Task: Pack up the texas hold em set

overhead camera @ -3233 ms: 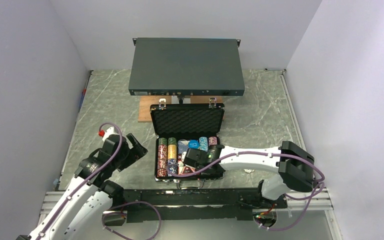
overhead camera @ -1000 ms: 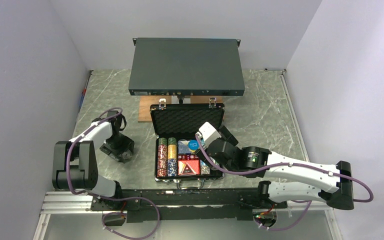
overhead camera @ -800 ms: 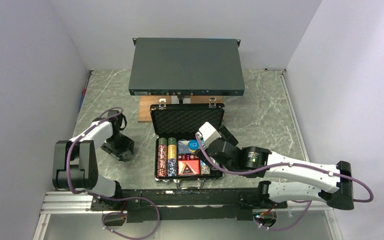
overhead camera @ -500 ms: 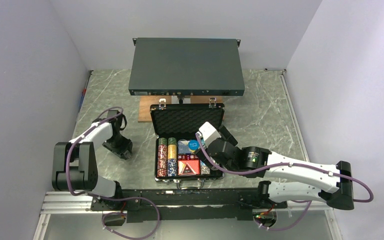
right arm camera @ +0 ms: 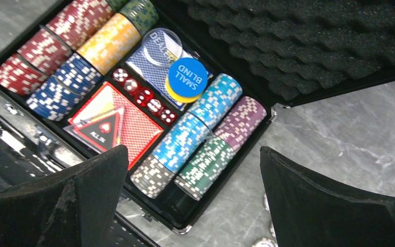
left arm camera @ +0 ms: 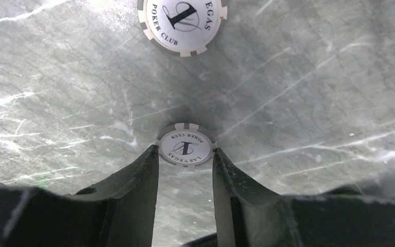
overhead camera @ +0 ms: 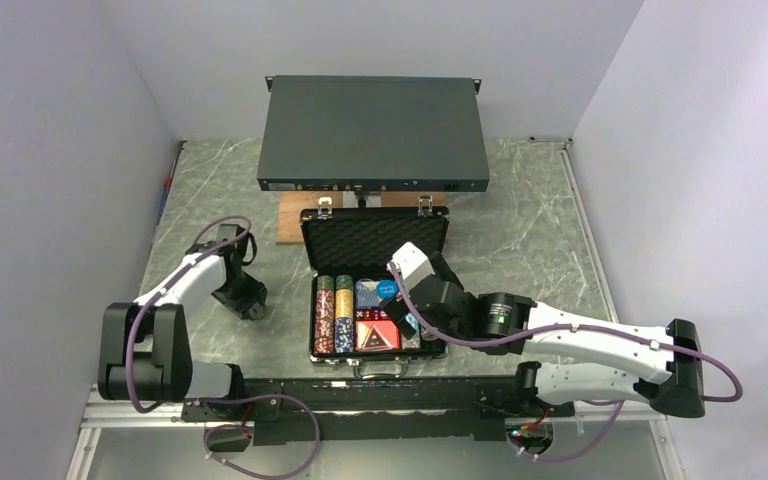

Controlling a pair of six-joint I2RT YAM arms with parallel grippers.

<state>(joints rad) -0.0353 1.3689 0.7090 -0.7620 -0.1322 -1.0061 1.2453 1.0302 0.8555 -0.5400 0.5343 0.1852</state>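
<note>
And the left gripper [left arm camera: 185, 153] is clenched across the rim of one white poker chip [left arm camera: 186, 143], low at the worktop [left arm camera: 308, 103], well left of the open briefcase [overhead camera: 375, 240]. The right gripper [right arm camera: 193, 170] hangs spread wide and empty over it. To do this well, I'd say lift straight up, keep the pinch on the chip's full width so it can't flip out, then carry it to a row with room. The count: two loose chips here, the second chip [left arm camera: 182, 23] lying flat beyond. Inside are four chip rows [right arm camera: 185, 139], two card decks [right arm camera: 133, 123], five red dice [right arm camera: 144, 95] and three round discs [right arm camera: 187, 76].
</note>
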